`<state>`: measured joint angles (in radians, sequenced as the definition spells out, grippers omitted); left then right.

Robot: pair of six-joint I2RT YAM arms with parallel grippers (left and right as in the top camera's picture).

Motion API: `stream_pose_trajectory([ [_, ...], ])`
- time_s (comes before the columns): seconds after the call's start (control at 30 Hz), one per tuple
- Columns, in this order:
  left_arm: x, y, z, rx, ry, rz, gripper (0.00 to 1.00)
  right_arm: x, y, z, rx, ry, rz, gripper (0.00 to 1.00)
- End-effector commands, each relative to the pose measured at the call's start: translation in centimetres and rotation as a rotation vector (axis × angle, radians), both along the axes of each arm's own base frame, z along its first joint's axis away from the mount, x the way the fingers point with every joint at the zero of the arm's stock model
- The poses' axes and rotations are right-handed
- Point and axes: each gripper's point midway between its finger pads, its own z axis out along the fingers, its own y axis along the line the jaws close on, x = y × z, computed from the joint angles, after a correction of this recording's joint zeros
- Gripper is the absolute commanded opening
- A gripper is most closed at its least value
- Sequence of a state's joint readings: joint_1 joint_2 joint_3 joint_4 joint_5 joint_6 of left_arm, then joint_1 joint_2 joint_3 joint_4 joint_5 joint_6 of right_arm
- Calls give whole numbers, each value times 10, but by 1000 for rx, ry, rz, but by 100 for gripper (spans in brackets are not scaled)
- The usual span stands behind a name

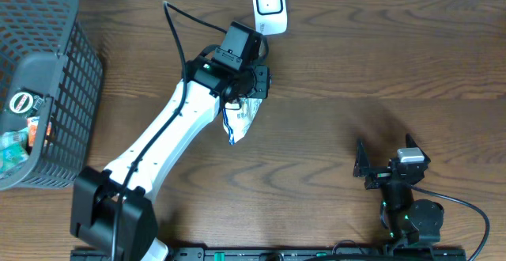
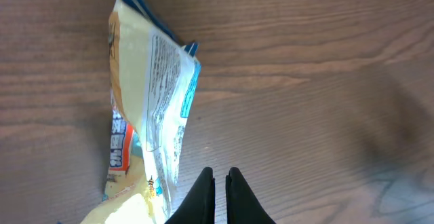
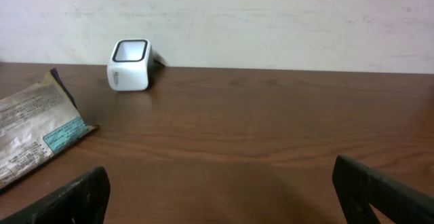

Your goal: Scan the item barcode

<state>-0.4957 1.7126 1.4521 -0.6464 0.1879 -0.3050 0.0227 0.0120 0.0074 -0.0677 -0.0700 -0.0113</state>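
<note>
Wood-grain surface [image 1: 356,71] fills my overhead view, dark brown and running edge to edge. At the far left sits a grey mesh shopping basket [image 1: 75,63] with a few packaged goods [image 1: 16,146] in its bottom. My white left arm [image 1: 166,138] reaches diagonally from the near edge toward the back of the surface. The right arm is folded low near the front right corner, well apart from everything else.

The snack packet [image 1: 239,121] lies under the left arm's wrist, roughly mid-surface and a little in front of the scanner. In the left wrist view it lies tilted, its printed back panel facing the camera and a shadow beside it on the wood. The left gripper [image 2: 220,183] has its jaws pressed nearly together. The packet's lower end is beside them at the bottom of that view, but as far as I can see they hold nothing. The right gripper [image 3: 224,190] has its jaws spread wide with nothing between them.

The small white barcode scanner [image 1: 269,6] stands at the back edge by the wall, near the packet but not touching it.
</note>
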Motion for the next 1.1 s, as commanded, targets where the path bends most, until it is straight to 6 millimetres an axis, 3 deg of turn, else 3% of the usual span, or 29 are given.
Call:
stream_pose_trajectory([
  [0.0,-1,-3,-4,16,-2,-45,8,0,-2,0,-5,-1,-10,99],
  [0.37,-6,5,-79,152,119,-110,8,0,-2,0,-5,-1,-10,99],
  [0.57,7,38,-108,354,110,-25,8,0,-2,0,-5,-1,-10,99],
  [0.67,12,56,-109,451,84,19,8,0,-2,0,-5,-1,-10,99],
  [0.83,16,59,-99,449,62,32,9,0,-2,0,-5,-1,-10,99],
  [1.07,28,68,-66,407,-5,80,9,0,-2,0,-5,-1,-10,99],
])
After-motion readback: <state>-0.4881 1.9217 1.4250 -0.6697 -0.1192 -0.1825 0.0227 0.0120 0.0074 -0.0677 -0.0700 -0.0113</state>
